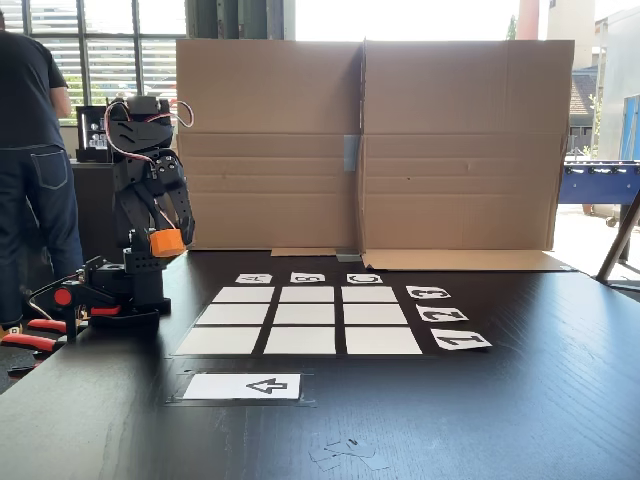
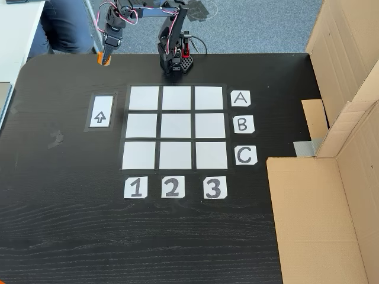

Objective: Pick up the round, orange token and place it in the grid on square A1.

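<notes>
Already the gripper (image 2: 104, 57) was closed on the token (image 1: 166, 242), held high near the table's edge, with square A1 (image 2: 144, 97) lying toward the grid's (image 2: 176, 127) nearest corner.

A black wooden table (image 2: 65, 236) carries the grid (image 2: 175, 131), an arrow card (image 2: 100, 112) and folded cardboard (image 2: 308, 213).

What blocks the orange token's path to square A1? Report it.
Nothing visible. Bare black table lies between the small orange plastic token and the white paper corner cell A1; the arrow card lies flat off to the side.
</notes>
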